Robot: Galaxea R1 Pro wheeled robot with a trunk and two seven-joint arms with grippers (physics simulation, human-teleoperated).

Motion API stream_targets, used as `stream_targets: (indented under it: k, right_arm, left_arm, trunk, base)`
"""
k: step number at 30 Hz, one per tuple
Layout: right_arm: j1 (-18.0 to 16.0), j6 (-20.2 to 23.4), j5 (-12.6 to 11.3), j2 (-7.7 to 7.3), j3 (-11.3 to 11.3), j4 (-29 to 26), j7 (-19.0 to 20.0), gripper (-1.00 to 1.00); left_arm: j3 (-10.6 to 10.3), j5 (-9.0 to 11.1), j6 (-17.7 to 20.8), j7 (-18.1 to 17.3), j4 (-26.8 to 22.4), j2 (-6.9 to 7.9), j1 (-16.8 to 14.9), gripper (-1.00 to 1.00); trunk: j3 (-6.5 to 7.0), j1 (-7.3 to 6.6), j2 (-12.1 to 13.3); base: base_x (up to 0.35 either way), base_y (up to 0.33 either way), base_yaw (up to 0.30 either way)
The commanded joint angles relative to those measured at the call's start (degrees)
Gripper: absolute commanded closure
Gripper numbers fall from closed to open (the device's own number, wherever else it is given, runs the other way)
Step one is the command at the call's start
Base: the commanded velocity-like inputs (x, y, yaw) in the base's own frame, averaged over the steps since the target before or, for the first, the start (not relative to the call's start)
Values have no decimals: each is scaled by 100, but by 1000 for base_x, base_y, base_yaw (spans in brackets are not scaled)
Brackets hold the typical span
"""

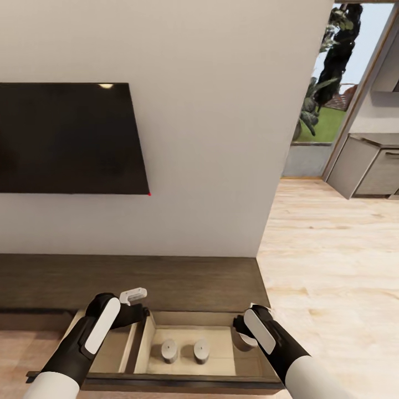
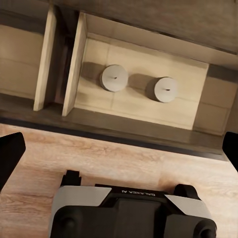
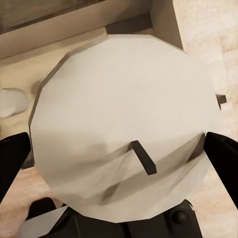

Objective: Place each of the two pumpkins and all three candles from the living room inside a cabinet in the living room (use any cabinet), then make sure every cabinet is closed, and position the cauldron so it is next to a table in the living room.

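Right gripper (image 3: 119,163) clamped on a third candle (image 3: 124,124) over the open drawer's (image 1: 183,368) 3 o'clock end; left gripper (image 2: 119,148) spread wide, empty, at 9 o'clock; two candles (image 1: 169,350) (image 1: 201,351) upright, side by side inside the cabinet (image 1: 166,282); television (image 1: 66,138) beyond at 11 o'clock.

We see the cabinet (image 1: 166,280) in dark brown wood w/ faint grain; its open drawer (image 1: 191,332) is pale wood inside. Two candles (image 1: 169,350) (image 1: 201,350) in there are beige-grey, each w/ a dark wick dot on top. The candle (image 3: 124,129) in the right wrist view is pale beige-grey w/ a dark wick. Arms are black & white. Wall (image 1: 221,138) off-white, TV (image 1: 66,138) black, floor (image 1: 332,266) light wood planks.
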Motion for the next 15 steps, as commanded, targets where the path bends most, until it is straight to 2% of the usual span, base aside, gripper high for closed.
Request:
stream_targets:
  k: [1,13,15]
  right_arm:
    - [-6,9,-46,-3,19,-8,-48,100]
    - [-6,-7,-44,-3,18,-8,-44,100]
    - [-6,-8,-43,-3,18,-8,-43,100]
  left_arm:
    - [-17,57,10,60,-6,6,-5,-100]
    - [-18,61,10,60,-53,-8,-5,-100]
    - [-18,60,6,60,-59,-7,-5,-100]
  trunk:
    - [-11,5,-11]
    - [-11,5,-11]
    - [-47,49,-91]
  base:
    - [180,5,0]
    - [32,1,0]
    - [1,0,0]
